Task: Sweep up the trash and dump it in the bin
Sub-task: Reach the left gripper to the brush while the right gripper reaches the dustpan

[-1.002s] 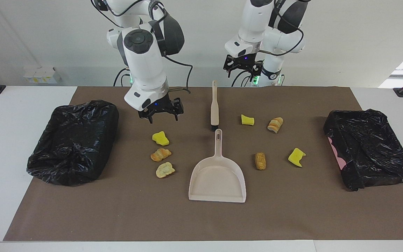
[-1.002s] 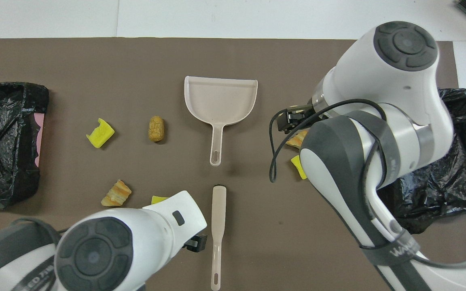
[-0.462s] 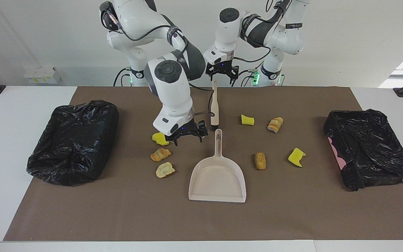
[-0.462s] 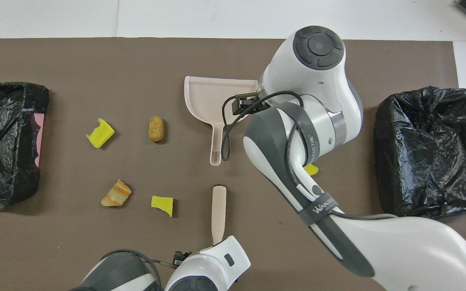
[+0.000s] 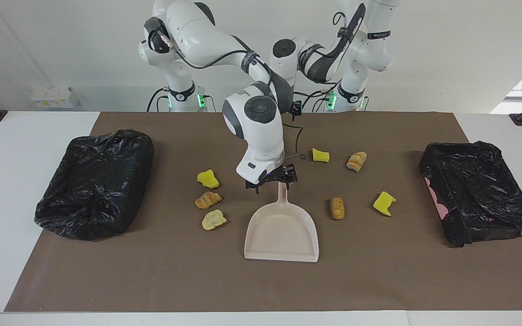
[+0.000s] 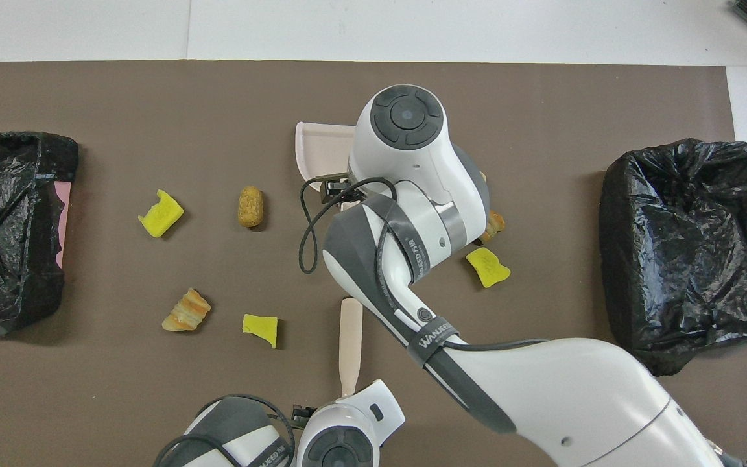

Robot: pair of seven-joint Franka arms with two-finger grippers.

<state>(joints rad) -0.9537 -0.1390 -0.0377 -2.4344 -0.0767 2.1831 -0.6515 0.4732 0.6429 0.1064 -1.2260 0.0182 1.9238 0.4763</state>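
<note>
Over the dustpan (image 5: 282,228) handle I have the right gripper (image 5: 271,180), well above it, its fingers spread wide and not clamped on it. My left gripper (image 6: 302,413) sits over the brush (image 6: 350,347) handle at the robots' end; I cannot tell how its fingers stand. I count seven pieces of trash (image 5: 208,178): three yellow chunks and four bread-like bits. Three lie together beside the dustpan toward the right arm's end, four are spread toward the left arm's end. One dustpan and one brush lie mid-mat in line, brush nearer the robots. Two bins (image 5: 94,182) lined with black bags stand one at each end of the brown mat (image 5: 379,280).
</note>
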